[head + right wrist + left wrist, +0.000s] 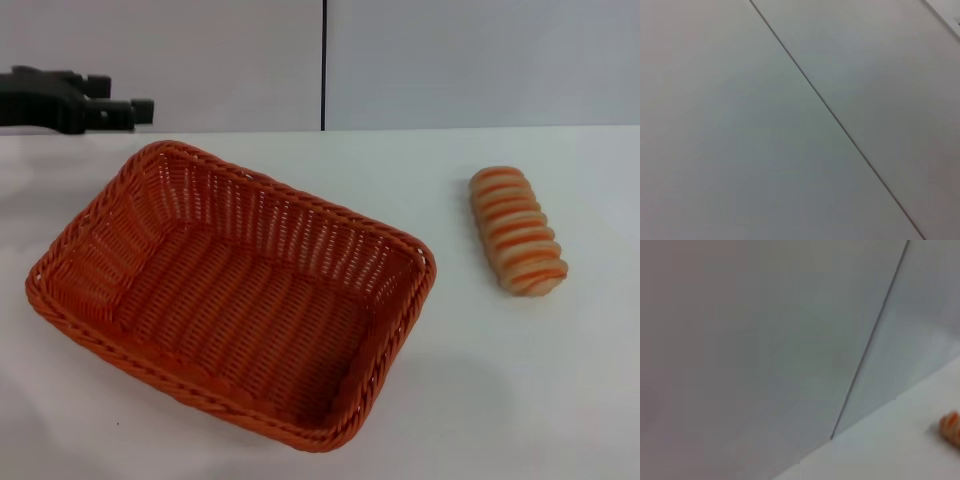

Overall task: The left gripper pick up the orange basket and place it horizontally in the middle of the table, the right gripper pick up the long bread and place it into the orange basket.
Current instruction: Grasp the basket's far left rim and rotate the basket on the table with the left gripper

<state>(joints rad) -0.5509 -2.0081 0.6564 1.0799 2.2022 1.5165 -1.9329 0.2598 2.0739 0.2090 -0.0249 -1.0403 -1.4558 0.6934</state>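
Left hand [140,110]: black, at the far left of the head view, above the bench's back edge, level, tips pointing toward the middle. It holds nothing; we cannot tell how far its fingers are parted. It sits just beyond the basket's far left corner, apart from the rim. Right hand: in no view, so we cannot tell its state.

Basket [100,215]: on the left half of the bench [520,400], skewed, long axis running from far left to near right. Its near corner lies close to the front edge of the head view. Bare bench shows between its right rim and the bread, and more to the right of and in front of the bread.

Bread [518,243]: right of the basket, well apart from it, lying flat, long axis running mostly away from us with the near end angled slightly right. One end of it also shows at the edge of the left wrist view [951,426].

Looks: basket is orange woven wicker, rectangular, with rounded corners, braided rim and sloped ribbed sides, open side up, nothing in it. Bread is an oblong tan loaf with orange-brown crosswise ridges, far smaller than the basket.

Bench: plain white, flat, matte. Behind it, a pale wall [740,125] with one thin dark vertical seam [323,65].
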